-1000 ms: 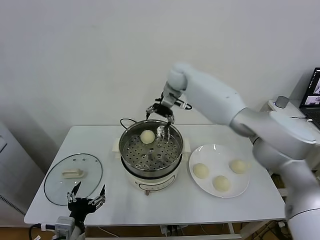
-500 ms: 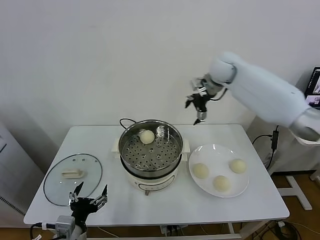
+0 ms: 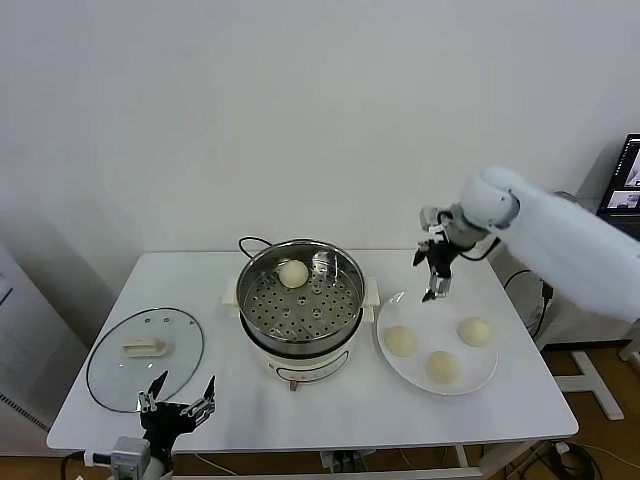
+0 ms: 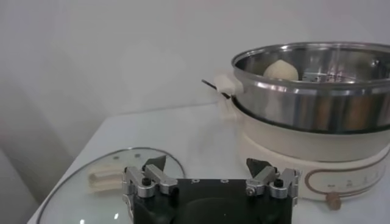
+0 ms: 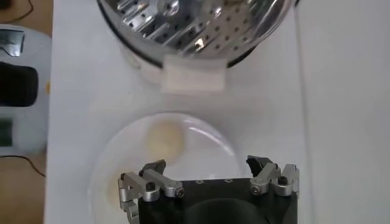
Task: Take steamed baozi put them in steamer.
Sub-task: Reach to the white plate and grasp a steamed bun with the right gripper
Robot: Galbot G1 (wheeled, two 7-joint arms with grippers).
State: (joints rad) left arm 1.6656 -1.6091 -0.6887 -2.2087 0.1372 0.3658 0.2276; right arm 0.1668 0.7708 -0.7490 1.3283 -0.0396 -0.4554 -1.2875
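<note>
The steel steamer [image 3: 300, 300] stands mid-table on its cream base, with one baozi [image 3: 294, 272] at the back of its perforated tray; both also show in the left wrist view, the steamer [image 4: 317, 103] and the baozi [image 4: 280, 70]. Three baozi lie on the white plate [image 3: 480, 378] to its right: one at the left [image 3: 401, 341], one at the front [image 3: 442, 366], one at the right [image 3: 475, 331]. My right gripper [image 3: 432, 280] is open and empty, above the plate's back left rim; its wrist view shows one baozi [image 5: 165, 139]. My left gripper [image 3: 176, 396] is open, low by the front left table edge.
A flat glass lid [image 3: 145, 355] with a cream knob lies at the table's left, just behind my left gripper. A black cord [image 3: 250, 242] runs behind the steamer. A laptop screen [image 3: 628, 175] stands beyond the table at far right.
My empty right gripper has swung from behind the steamer to the right and down, to above the plate. The baozi in the steamer has stayed put. The left gripper has sunk slightly.
</note>
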